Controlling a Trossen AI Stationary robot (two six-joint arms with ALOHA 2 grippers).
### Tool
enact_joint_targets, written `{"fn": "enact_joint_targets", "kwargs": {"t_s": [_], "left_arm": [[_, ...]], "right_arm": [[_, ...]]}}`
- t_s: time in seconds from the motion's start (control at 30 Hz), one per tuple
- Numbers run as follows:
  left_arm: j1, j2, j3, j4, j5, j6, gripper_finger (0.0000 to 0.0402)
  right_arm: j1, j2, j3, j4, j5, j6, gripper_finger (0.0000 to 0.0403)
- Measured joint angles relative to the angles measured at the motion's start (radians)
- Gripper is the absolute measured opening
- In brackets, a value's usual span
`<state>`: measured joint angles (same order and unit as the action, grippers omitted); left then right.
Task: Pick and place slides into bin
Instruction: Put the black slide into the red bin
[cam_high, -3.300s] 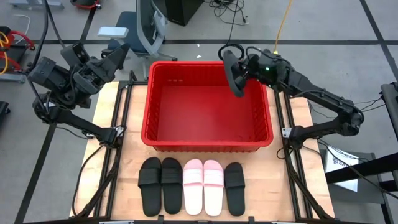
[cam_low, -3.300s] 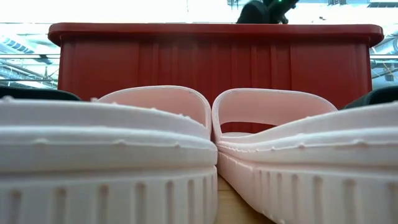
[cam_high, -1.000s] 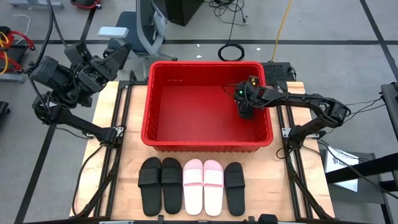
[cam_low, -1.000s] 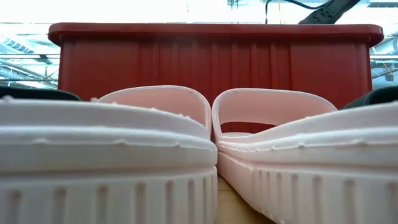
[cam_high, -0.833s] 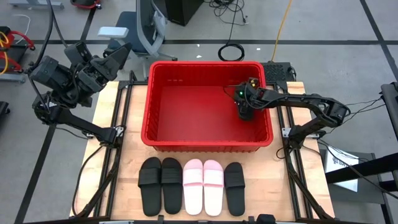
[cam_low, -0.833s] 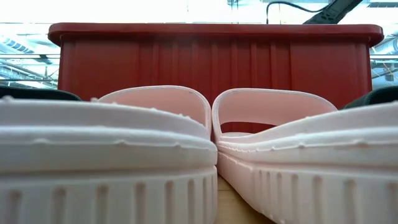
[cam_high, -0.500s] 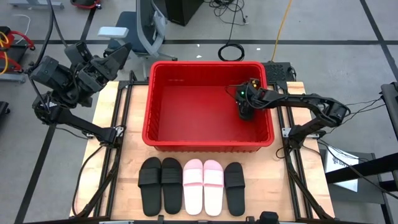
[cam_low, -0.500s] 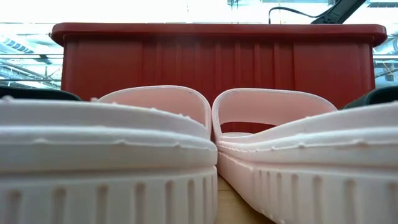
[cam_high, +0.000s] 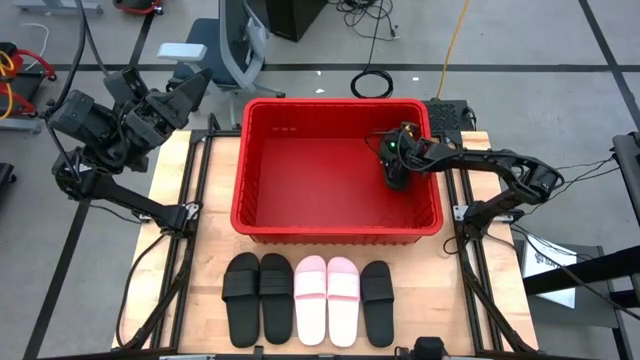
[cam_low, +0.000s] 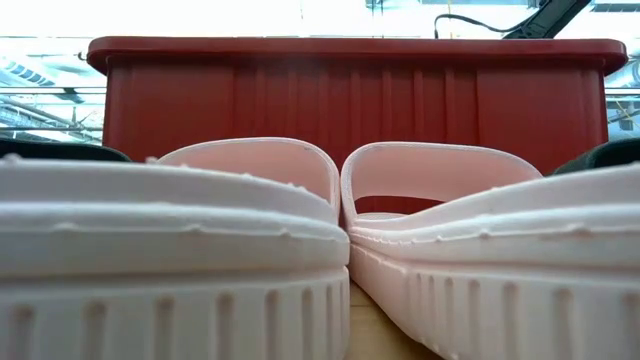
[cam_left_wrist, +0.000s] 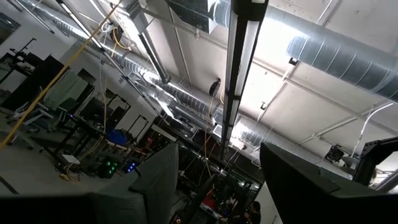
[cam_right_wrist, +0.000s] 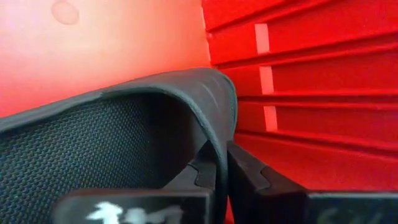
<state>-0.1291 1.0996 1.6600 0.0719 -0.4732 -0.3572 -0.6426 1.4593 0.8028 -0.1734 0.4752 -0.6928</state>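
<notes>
A black slide (cam_right_wrist: 124, 124) is inside the red bin (cam_high: 340, 105), near its right wall, with my right gripper (cam_high: 397, 172) shut on its strap. Five more slides lie side by side, soles down, on the table's near part: two black (cam_high: 260, 297), two pale pink (cam_high: 327, 300) and one black (cam_high: 377, 302). The pink pair (cam_low: 250, 170) fills the low view, with the bin (cam_low: 350, 90) behind it. My left gripper (cam_high: 190, 92) waits open, raised beyond the table's far left corner and pointing upward (cam_left_wrist: 214, 180). My right gripper pinches the black slide's strap at its edge (cam_right_wrist: 222, 140). One finger (cam_right_wrist: 199, 171) is under the strap on its mesh-lined inner side and the other (cam_right_wrist: 252, 177) is outside. The fingers slant down into the bin from the table's right. Whether the sole rests on the bin's floor is hidden.
The bin's ribbed right wall (cam_right_wrist: 311, 93) stands close beside the held slide. A black frame rail (cam_high: 190, 250) runs along each side of the wooden table. A chair (cam_high: 215, 45) and cables (cam_high: 372, 80) are on the floor beyond the far edge.
My right gripper has come down from above the bin to low inside it with the black slide. The bin has slid a little toward the table's right edge. The slides on the table have not moved.
</notes>
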Motion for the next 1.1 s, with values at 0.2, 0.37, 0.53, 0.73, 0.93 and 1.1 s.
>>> {"fn": "enact_joint_targets", "kwargs": {"t_s": [0.2, 0.37, 0.53, 0.73, 0.93, 1.1], "left_arm": [[0.0, 0.0, 0.0, 0.009, 0.0, 0.0, 0.0228], [0.0, 0.0, 0.0, 0.009, 0.0, 0.001, 0.0228], [0.0, 0.0, 0.0, 0.008, 0.001, 0.001, 0.0228], [0.0, 0.0, 0.0, 0.008, 0.007, 0.001, 0.0228], [0.0, 0.0, 0.0, 0.008, 0.027, 0.005, 0.0228], [0.0, 0.0, 0.0, 0.007, 0.029, 0.004, 0.0228]], "right_arm": [[0.001, 0.0, 0.0, -0.002, 0.052, -0.016, 0.0051], [0.008, 0.0, 0.0, -0.002, 0.082, -0.03, 0.0085], [0.041, 0.0, 0.0, -0.001, 0.133, -0.027, 0.0118], [0.092, -0.006, 0.001, -0.001, 0.157, 0.002, 0.015], [0.119, -0.006, 0.002, -0.003, 0.236, 0.007, 0.0173], [0.119, -0.006, 0.002, -0.008, 0.274, 0.017, 0.018]]}}
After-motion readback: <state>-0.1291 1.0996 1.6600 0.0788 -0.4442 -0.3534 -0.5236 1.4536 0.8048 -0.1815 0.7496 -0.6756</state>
